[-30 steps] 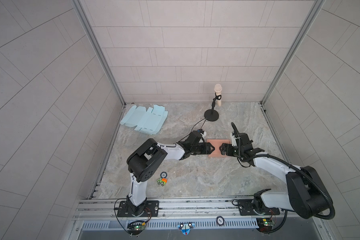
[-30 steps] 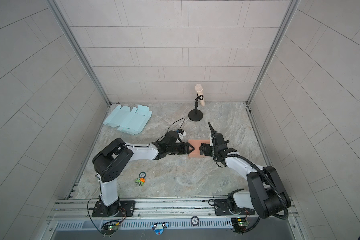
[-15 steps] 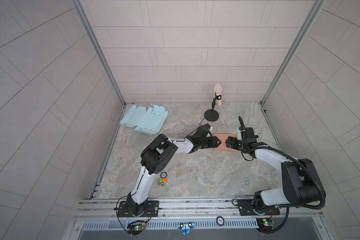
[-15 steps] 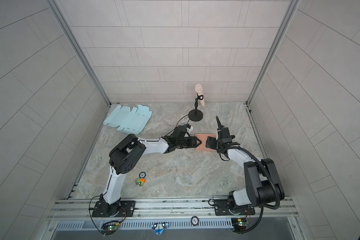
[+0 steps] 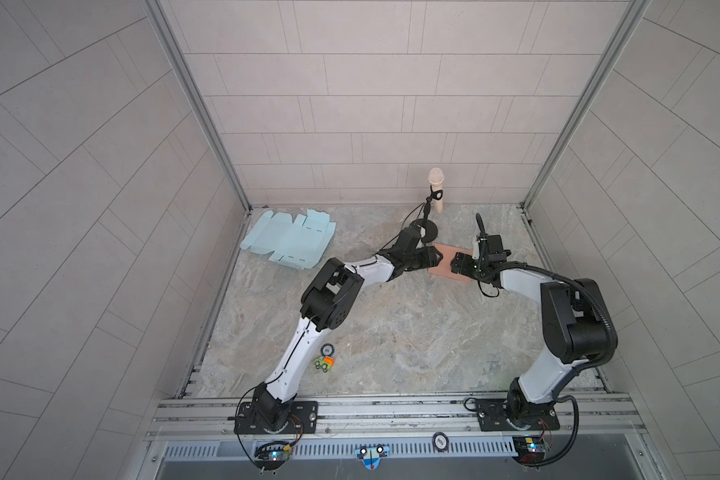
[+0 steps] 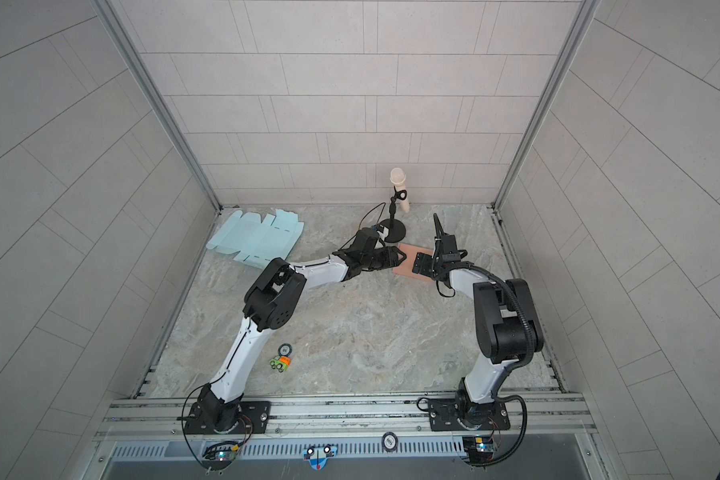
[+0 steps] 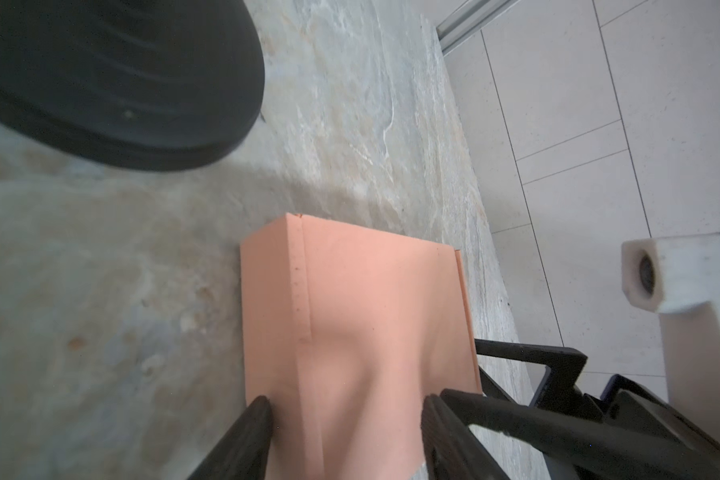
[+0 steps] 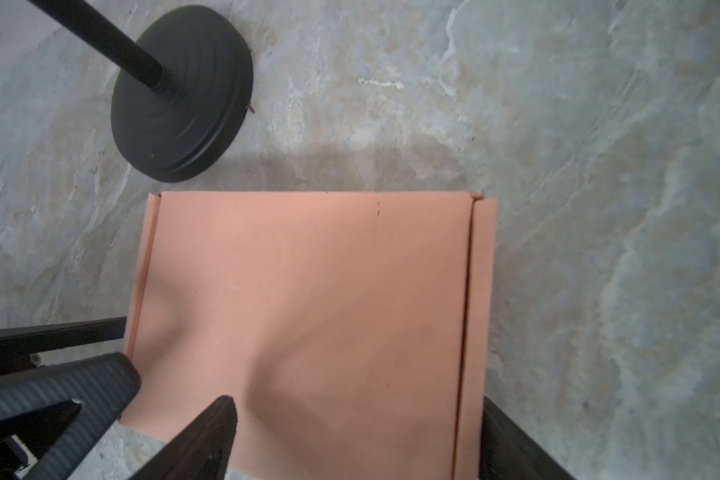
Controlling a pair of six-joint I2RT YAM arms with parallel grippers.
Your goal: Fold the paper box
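Both top views are looking steeply down from high above the front, sharing the whole counter [image 5: 391, 332]. Wrist views are sitting close, both facing the pink box [image 7: 371, 311].

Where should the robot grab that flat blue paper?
The blue paper lies flat near the back-left corner, so only a thin edge can be pinched. Probably take a front-edge flap, the left hand coming low from the open table side.
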